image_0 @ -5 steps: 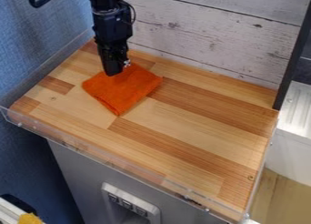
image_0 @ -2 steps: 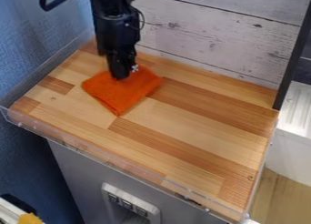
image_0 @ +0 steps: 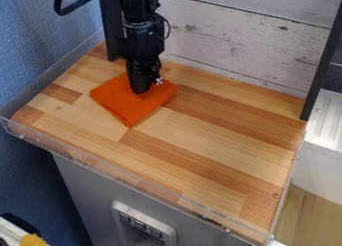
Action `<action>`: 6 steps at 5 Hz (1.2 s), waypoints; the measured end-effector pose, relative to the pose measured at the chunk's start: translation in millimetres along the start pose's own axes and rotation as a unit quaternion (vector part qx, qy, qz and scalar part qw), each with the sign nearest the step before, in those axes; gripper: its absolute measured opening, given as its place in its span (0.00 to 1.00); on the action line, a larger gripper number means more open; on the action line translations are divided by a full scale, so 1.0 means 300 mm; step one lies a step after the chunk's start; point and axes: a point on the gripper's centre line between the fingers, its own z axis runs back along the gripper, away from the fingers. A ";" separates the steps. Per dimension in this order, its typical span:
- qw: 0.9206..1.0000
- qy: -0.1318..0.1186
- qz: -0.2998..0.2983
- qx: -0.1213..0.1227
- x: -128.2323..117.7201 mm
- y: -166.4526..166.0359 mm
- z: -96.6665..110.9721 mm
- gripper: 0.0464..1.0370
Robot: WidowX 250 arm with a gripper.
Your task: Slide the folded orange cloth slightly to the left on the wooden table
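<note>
Black robot hand (image_0: 140, 92) pointed down at folded orange cloth (image_0: 132, 101), its grip impossible to tell, cloth lying toward far left of wooden bench (image_0: 200, 140), whitewashed plank wall (image_0: 234, 42) behind.

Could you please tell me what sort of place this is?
Probably a toy-kitchen test setup: a striped wooden worktop with a clear plastic rim, beside a white ribbed basin-like unit.

No readable text, labels, numbers or signs on any surface.
</note>
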 end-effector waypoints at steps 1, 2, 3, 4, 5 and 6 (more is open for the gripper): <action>1.000 0.003 0.000 -0.003 -0.018 -0.017 -0.031 0.01; 1.000 -0.002 -0.001 0.002 -0.026 -0.023 -0.038 0.01; 1.000 -0.010 0.008 0.010 -0.021 -0.011 -0.036 0.01; 0.999 -0.013 0.037 0.013 -0.041 0.024 -0.031 0.01; 0.997 -0.022 0.071 0.019 -0.060 0.076 -0.020 0.01; 0.994 -0.033 0.105 0.028 -0.064 0.132 0.004 0.01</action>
